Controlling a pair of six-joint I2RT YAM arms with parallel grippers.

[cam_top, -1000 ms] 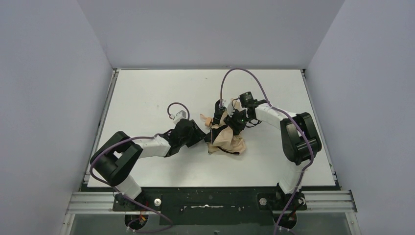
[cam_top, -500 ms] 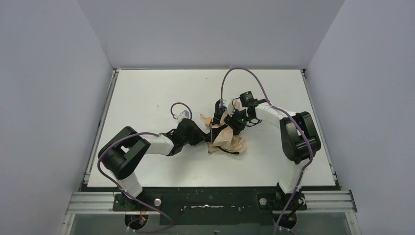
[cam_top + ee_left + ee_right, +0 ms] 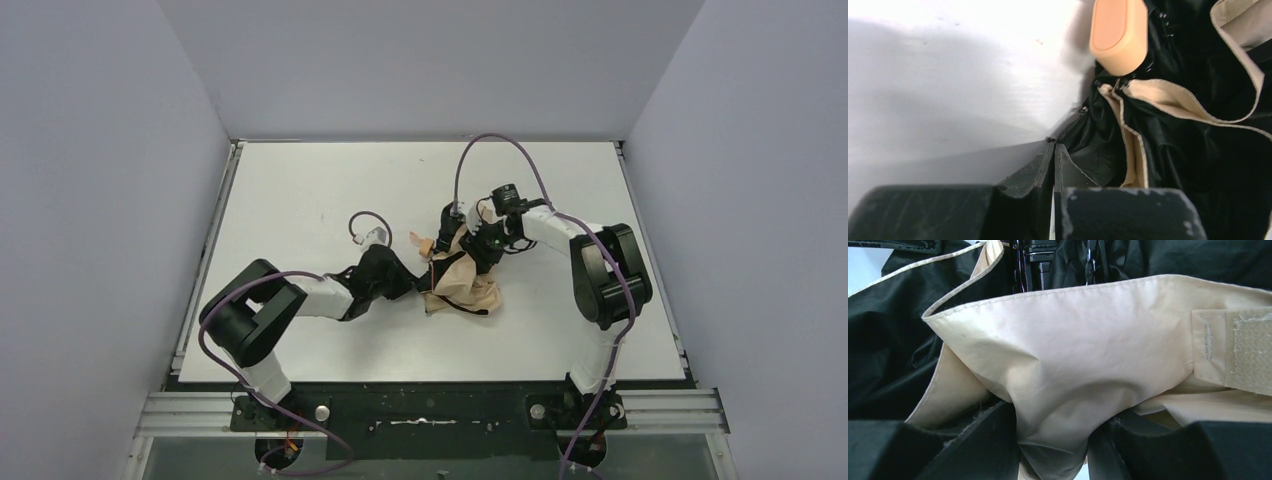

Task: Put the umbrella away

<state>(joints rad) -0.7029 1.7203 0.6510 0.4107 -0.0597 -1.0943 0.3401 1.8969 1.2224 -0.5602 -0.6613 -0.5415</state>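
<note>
With the right gripper clamping a tan fold of the umbrella and the left gripper pinched together at its black edge, gather cloth evenly toward the handle ahead.

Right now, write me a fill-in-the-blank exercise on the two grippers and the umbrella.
1. With its fingertips pressed together, the left gripper is ___.
2. The right gripper pinches a fold of the umbrella on its ___-coloured side.
3. The umbrella's handle shows in the ___ wrist view.

Missing words: shut; tan; left.
</note>
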